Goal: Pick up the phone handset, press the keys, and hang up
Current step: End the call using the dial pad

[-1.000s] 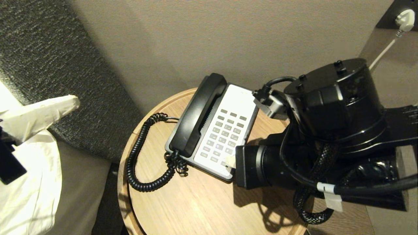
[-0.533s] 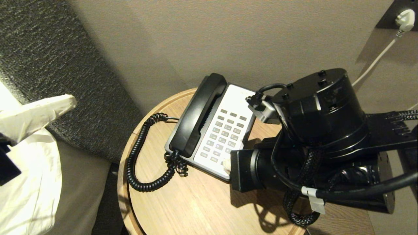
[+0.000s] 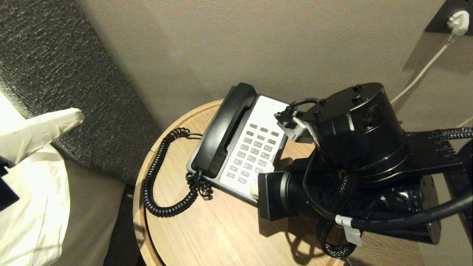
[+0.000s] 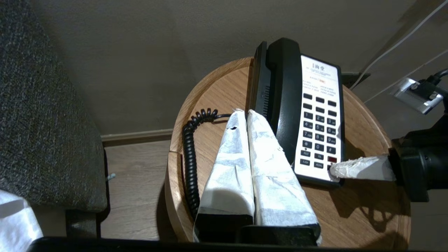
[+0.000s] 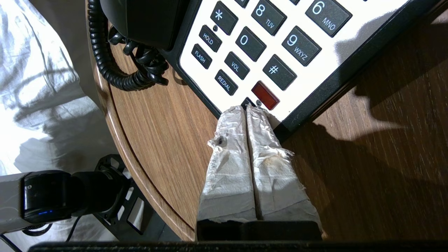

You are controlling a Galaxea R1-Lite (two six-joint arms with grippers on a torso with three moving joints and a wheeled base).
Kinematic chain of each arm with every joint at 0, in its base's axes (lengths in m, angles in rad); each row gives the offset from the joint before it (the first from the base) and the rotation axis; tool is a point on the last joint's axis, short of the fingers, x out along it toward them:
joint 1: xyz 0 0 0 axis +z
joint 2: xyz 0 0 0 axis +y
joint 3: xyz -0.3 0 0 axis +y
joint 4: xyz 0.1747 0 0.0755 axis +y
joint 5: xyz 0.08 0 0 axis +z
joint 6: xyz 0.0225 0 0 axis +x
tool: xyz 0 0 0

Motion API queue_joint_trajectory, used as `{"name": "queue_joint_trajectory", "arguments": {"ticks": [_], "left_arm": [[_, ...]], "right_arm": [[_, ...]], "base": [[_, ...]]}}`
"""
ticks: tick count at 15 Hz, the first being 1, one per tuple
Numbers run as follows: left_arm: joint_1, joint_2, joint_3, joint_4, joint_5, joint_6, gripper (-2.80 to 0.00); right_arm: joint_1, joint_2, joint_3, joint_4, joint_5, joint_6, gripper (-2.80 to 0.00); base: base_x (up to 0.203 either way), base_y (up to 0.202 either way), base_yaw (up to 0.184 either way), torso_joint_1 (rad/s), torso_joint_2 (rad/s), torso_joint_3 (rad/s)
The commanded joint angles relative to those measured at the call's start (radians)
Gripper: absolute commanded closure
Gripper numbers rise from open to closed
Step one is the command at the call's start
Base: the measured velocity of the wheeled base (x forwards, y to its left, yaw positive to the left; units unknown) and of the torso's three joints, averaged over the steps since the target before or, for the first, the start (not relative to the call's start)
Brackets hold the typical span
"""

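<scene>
One round wooden tabletop [image 3: 221, 229] carries our desk phone; the phone handset [image 3: 221, 129] lies in its cradle, beside the keys [image 3: 255, 155]. Our right end effector [image 5: 246, 109], pressed closed and empty, has its tips at the faceplate's near edge by the reddish key. Our left end effector [image 4: 243, 113], also closed and empty, hangs off to the left

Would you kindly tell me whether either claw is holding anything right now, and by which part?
Nothing is held. The phone handset lies on its cradle; both claws are shut empty, the right claw at the keys.
</scene>
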Motion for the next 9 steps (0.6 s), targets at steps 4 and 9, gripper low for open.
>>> {"name": "queue_joint_trajectory", "arguments": {"ticks": [4, 9], "left_arm": [[0.001, -0.017, 0.011, 0.005, 0.005, -0.022, 0.0], [0.047, -0.077, 0.04, 0.036, 0.023, -0.089, 0.0]], "right_arm": [[0.002, -0.033, -0.013, 0.01, -0.002, 0.004, 0.0], [0.002, -0.077, 0.004, 0.031, -0.005, 0.004, 0.0]], "base": [[0.0, 0.0, 0.0, 0.0, 0.0, 0.0], [0.0, 0.0, 0.0, 0.0, 0.0, 0.0]]}}
